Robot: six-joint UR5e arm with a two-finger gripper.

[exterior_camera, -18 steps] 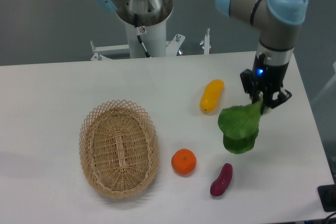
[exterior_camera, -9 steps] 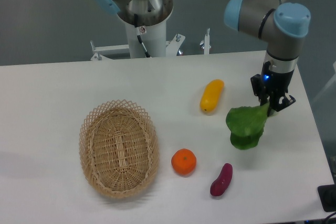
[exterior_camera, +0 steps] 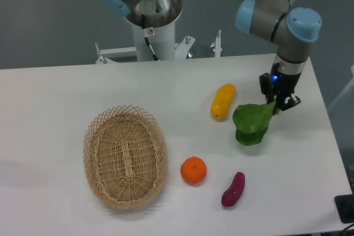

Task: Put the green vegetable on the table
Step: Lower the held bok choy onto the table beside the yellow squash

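At the right of the frame the tool [exterior_camera: 280,104] is closed on the pale stem end of the green vegetable [exterior_camera: 252,124], so its leaves hang down-left toward bare white surface [exterior_camera: 55,98] beside the yellow vegetable [exterior_camera: 223,101], apparently for setting down.

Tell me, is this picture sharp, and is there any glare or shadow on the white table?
Fixed camera: fairly sharp, slightly soft; even light, no strong glare on the table; faint shadows under the basket and green vegetable held by the gripper.
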